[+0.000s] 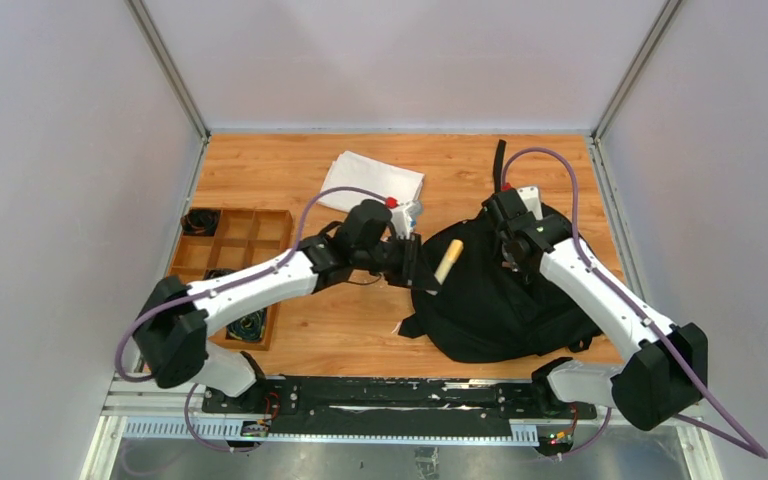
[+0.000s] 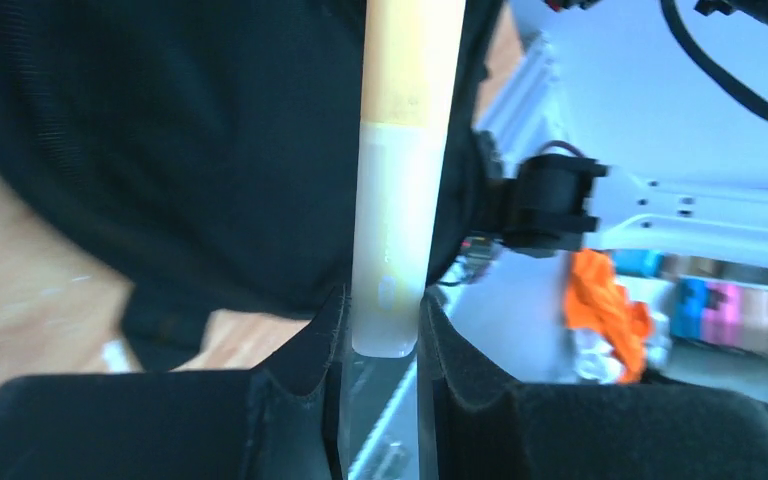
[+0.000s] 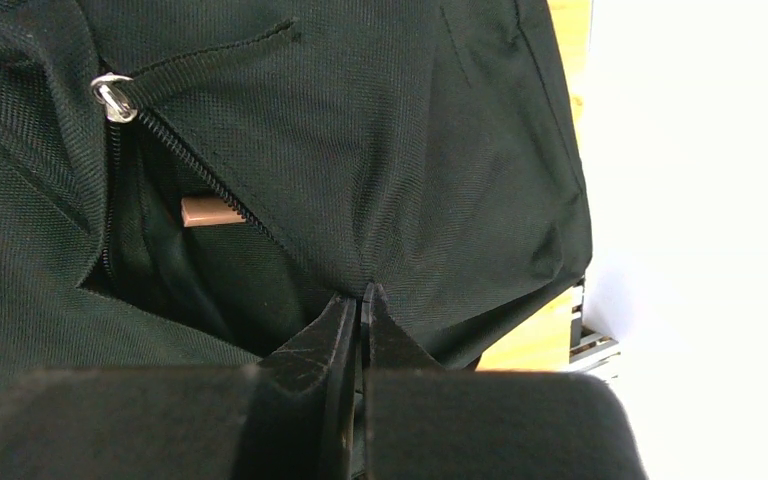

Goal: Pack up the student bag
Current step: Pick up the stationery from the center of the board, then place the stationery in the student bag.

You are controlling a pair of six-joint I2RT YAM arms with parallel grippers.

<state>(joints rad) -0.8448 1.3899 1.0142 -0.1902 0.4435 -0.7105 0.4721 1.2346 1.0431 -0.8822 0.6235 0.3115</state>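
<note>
Pale panel walls and aluminium corner posts close in a wood-grain desk (image 1: 350,330).

Student bag (image 1: 490,300): on the right half of the desk, lying flat in a slumped heap. Large, soft, black woven fabric, with one strap trailing toward the back wall. In the right wrist view a zipper stands open; its silver ring pull (image 3: 110,97) hangs on a fabric loop. A small pinkish-brown piece (image 3: 210,211) shows inside the gap; I cannot tell what it is.

Right gripper (image 3: 360,300): fingers pressed together, pinching a fold of the bag's fabric just beside the open zipper.

Left gripper (image 2: 381,305): clamped on the lower end of a stick (image 1: 448,262) with an orange upper part and a cloudy white lower part, held at the bag's left edge.

Wooden compartment tray (image 1: 250,211): at the left of the desk. A black coiled cable (image 1: 200,221) sits in the far-left cell, another dark coil (image 1: 247,325) in a near cell; several cells between are partly hidden by the left arm.

Folded white cloth (image 1: 372,182): behind the left arm, apart from the bag.
</note>
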